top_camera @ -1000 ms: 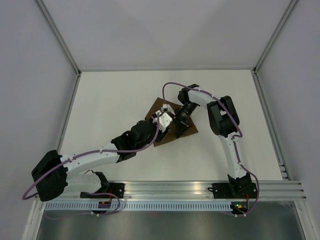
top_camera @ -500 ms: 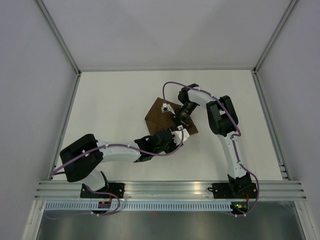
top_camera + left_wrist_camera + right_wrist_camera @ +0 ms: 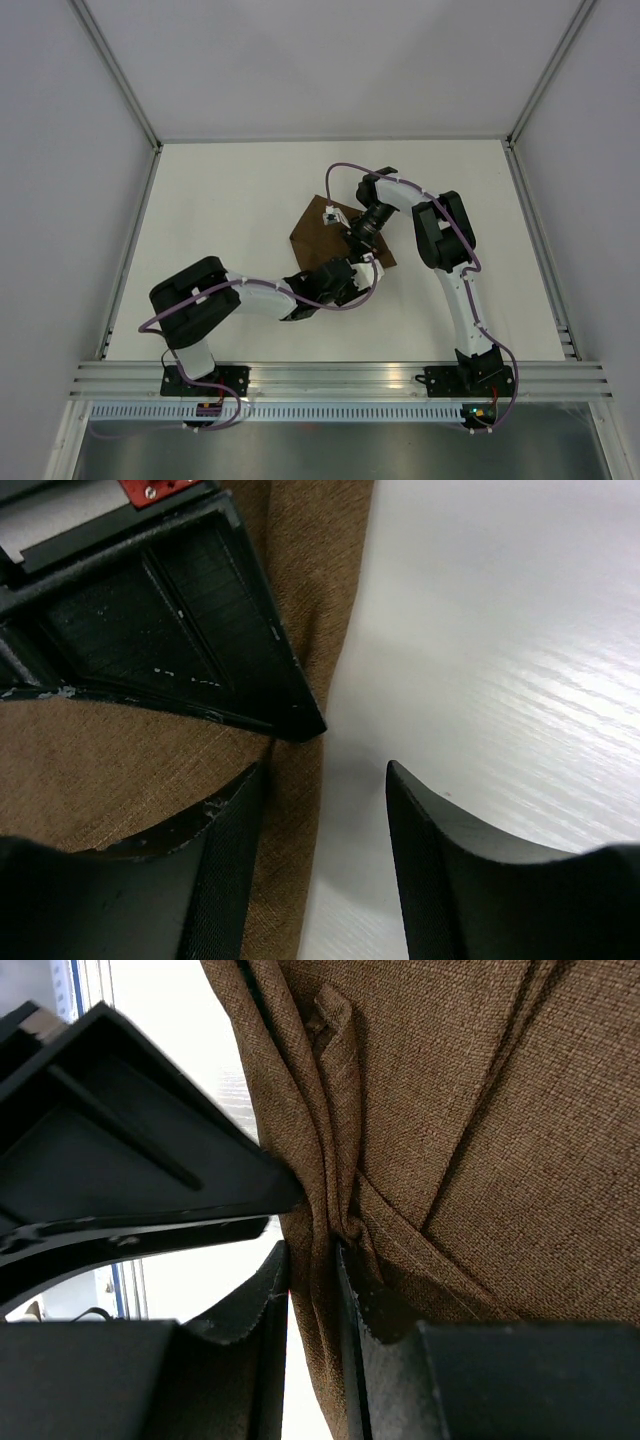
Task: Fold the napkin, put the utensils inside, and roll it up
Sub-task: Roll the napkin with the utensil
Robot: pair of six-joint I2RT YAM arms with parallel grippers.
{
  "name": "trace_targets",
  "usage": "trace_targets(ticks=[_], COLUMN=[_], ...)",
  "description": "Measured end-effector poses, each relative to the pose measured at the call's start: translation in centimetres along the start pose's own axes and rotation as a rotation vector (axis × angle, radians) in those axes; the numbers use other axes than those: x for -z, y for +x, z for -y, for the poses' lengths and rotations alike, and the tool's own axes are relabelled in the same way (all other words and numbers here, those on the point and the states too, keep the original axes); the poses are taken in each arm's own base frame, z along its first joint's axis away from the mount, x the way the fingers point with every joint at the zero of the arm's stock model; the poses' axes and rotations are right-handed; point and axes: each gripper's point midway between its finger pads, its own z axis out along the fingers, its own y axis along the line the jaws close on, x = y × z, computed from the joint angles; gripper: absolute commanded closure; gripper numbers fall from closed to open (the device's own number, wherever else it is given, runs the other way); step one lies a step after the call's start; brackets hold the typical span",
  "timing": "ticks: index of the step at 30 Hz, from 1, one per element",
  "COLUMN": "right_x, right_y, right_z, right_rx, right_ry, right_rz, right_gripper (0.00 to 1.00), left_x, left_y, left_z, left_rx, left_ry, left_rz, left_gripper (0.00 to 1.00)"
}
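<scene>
napkin (image 3: 316, 232): brown cloth, mid-table, a bit right of centre, turned like a diamond. It is flat toward its far-left corner and bunched into creases on the near-right side, where both grippers meet.
right gripper (image 3: 312, 1265): reaches in from the right and points down at the cloth. Jaws are nearly together, clamped on a narrow ridge of gathered napkin, and folds fan up and away from the pinch.
left gripper (image 3: 323, 778): comes in low from the near-left, its tip at the napkin's near edge, just beside the right gripper. Jaws are apart and hold nothing; only the cloth's edge and bare table lie under the gap.
left fingers (image 3: 225, 865): one is over the brown cloth, the other over the white surface. Can't tell from this angle whether either touches down.
gripper spacing: close. In the left wrist view a black finger of the right gripper sits just ahead of the left gripper's gap, over the cloth edge.
table (image 3: 220, 220): white, with pale panels on three sides. Aluminium rails (image 3: 340, 380) along the near edge carry both arm bases.
</scene>
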Motion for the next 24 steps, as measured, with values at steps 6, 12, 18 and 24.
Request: trace_targets(ticks=[6, 12, 18, 24], right_x=[0.0, 0.0, 0.0, 0.4], right_y=[0.0, 0.0, 0.0, 0.3], right_z=[0.0, 0.0, 0.0, 0.1], right_rx=[-0.007, -0.015, -0.025, -0.049], right_ry=[-0.003, -0.006, -0.005, -0.001], right_rz=[0.001, 0.001, 0.001, 0.006], right_gripper=[0.91, 0.91, 0.91, 0.78], left_x=[-0.6, -0.9, -1.2, -1.8], left_y=[0.8, 1.0, 1.1, 0.6], left_z=[-0.8, -1.0, -1.2, -1.1], left_rx=[0.008, 0.013, 0.021, 0.04], left_ry=[-0.011, 0.009, 0.041, 0.12], left_rz=[-0.011, -0.007, -0.001, -0.002], left_gripper=[0.52, 0.65, 0.83, 0.96])
